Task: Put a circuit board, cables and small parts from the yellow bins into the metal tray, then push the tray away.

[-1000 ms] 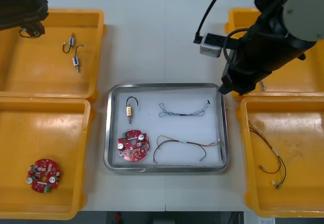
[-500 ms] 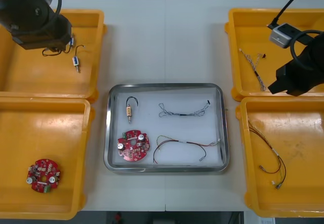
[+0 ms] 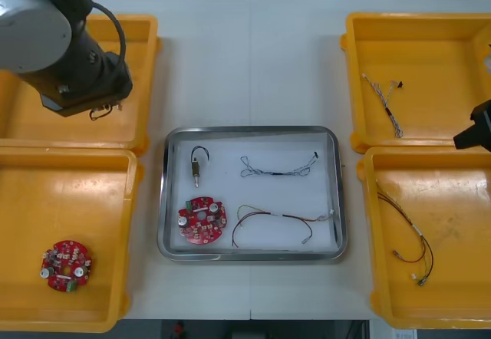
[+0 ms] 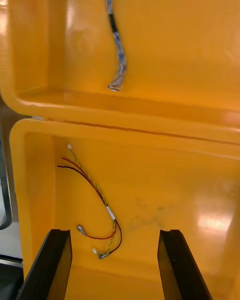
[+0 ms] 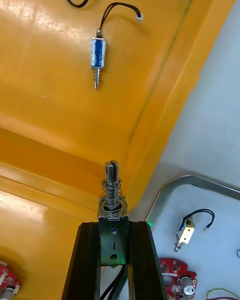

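Holding a small metal part (image 5: 113,195) clenched between its fingers, your left gripper (image 5: 114,226) hangs over the rim of the upper-left yellow bin (image 3: 146,40), spring end aimed away from the metal tray (image 3: 165,201) at centre frame. Your right gripper (image 4: 115,236) waits spread and empty over the lower-right bin (image 3: 460,201), likely keeping clear.

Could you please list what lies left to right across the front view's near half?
Circuit board in a bin, circuit board in the tray, tray's red and yellow cable, red and yellow cable in a bin.
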